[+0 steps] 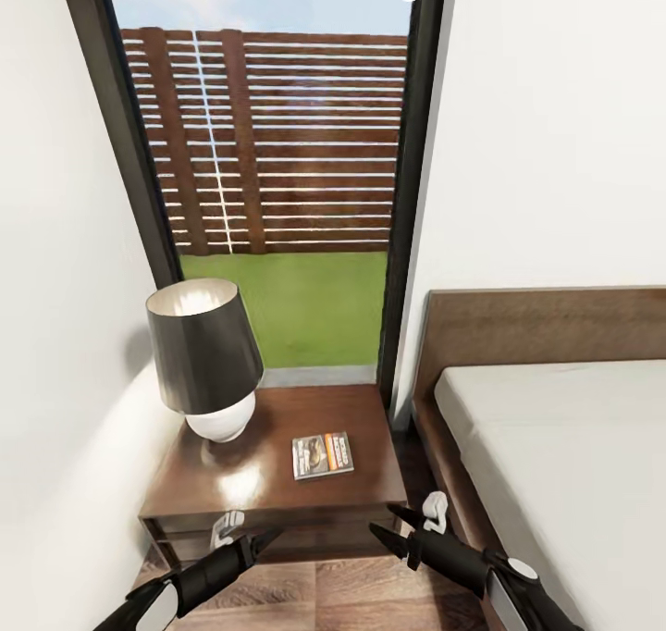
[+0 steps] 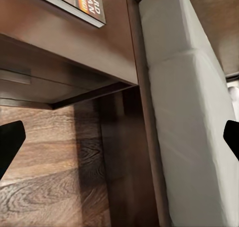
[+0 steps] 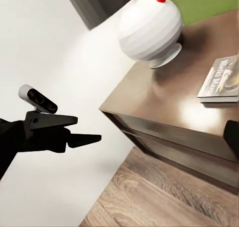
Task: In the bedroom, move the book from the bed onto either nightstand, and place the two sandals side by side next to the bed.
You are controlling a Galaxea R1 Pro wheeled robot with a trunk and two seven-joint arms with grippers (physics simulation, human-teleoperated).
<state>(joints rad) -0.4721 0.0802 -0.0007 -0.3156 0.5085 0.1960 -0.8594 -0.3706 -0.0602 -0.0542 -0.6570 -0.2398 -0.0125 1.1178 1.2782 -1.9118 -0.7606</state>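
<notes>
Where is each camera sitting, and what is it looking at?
Head view: up on the robot's head, looking down at the nightstand with lamp and book, the bed; both claws show, left claw, right claw.
Left wrist view: low by the left claw, facing the floor and bed side.
Right wrist view: beside the nightstand, facing the lamp; the left claw shows.
All three share the book.
</notes>
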